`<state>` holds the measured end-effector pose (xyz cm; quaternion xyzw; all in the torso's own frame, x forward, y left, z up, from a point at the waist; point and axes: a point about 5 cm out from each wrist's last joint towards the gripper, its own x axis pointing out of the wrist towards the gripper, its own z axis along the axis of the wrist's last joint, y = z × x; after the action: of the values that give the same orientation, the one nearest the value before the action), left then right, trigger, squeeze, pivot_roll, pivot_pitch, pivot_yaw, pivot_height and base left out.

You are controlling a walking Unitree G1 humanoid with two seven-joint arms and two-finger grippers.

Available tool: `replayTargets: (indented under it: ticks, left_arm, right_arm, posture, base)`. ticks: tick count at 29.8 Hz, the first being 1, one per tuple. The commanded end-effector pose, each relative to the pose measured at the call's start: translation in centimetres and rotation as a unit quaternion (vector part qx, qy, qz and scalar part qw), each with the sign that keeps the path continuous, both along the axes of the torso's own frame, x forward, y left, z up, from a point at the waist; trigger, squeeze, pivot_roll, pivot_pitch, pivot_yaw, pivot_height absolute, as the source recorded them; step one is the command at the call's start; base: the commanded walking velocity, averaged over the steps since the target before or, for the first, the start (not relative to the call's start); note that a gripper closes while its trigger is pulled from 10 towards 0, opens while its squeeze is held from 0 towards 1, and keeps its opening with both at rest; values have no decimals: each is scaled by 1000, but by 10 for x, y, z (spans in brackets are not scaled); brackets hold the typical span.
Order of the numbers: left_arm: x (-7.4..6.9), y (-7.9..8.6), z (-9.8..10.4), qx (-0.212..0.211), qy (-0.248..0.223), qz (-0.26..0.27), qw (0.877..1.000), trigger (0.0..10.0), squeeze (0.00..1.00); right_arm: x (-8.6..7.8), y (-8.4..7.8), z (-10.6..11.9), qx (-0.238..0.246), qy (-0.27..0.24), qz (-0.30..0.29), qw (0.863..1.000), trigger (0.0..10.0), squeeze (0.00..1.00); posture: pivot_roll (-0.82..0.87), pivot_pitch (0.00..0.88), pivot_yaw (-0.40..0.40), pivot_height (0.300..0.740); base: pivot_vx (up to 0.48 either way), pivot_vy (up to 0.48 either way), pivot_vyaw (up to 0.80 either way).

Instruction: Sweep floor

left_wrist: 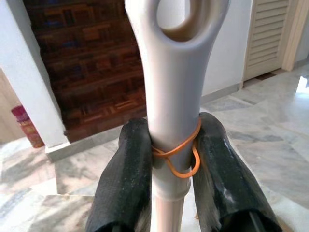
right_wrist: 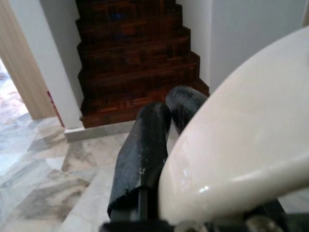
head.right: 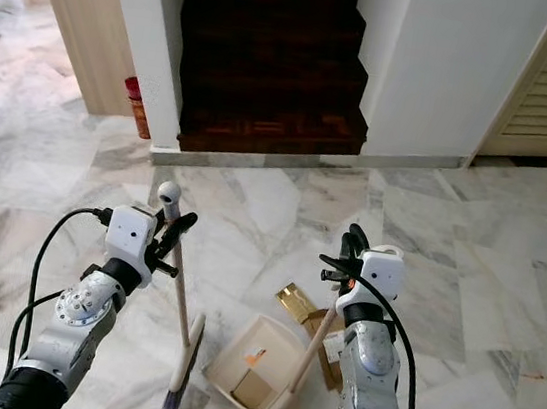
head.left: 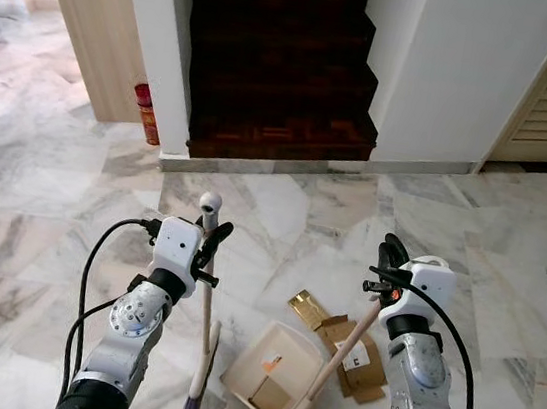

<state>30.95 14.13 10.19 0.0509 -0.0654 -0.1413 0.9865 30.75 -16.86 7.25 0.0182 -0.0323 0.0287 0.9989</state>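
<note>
Left pincer (head.left: 211, 234) seen clamped on grey cap of broom handle (left_wrist: 170, 111), one black finger (left_wrist: 126, 179) each side, orange rubber band (left_wrist: 179, 153) looped just below the cap's hanging hole. Broom (head.left: 203, 336) held near upright, bristle head (head.left: 196, 396) down on marble floor (head.left: 283, 206) just left of dustpan (head.left: 272, 371). Right pincer (head.left: 387, 265) seen at top of dustpan's wooden handle (head.left: 345, 350); fingers (right_wrist: 142, 154) close together in right wrist view, but whether actually gripping the handle could not be told, cream top end of handle blocking the contact. Dustpan resting on floor, mouth toward robot's left, small cardboard scrap (head.left: 269, 396) already inside. More flattened cardboard pieces (head.left: 349, 356) and a gold-coloured wrapper (head.left: 308, 308) lying just behind and right of pan, touching or nearly so. Wooden stairs (head.left: 283, 55) ahead, red canister (head.left: 147, 112) by wall to left. Judged mid-task: some litter collected, remainder outside pan on far side from broom. For good execution: lift broom over pan, set bristles down beyond the cardboard, draw toward pan mouth in short low strokes; keep pan lip flat against marble and handle steady, else scraps likely to slide under. Grip so high on broom gives weak leverage, so gentle strokes advised.
</note>
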Motion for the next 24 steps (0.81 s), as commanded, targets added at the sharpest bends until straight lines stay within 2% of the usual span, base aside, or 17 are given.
replayTargets:
  ticks: [1, 24]
  left_arm:
    - [3, -2, 9, 2, -20, -1, 1000, 10000, 0]
    - [3, 0, 9, -2, -17, 7, 1000, 10000, 0]
  right_arm:
    - [3, 0, 11, 9, -23, -3, 1000, 10000, 0]
    - [4, 2, 10, 9, -11, -4, 1000, 10000, 0]
  posture:
    - [53, 0, 63, 740]
    - [61, 0, 56, 740]
  base:
    - [0, 334, 0]
    - [0, 338, 0]
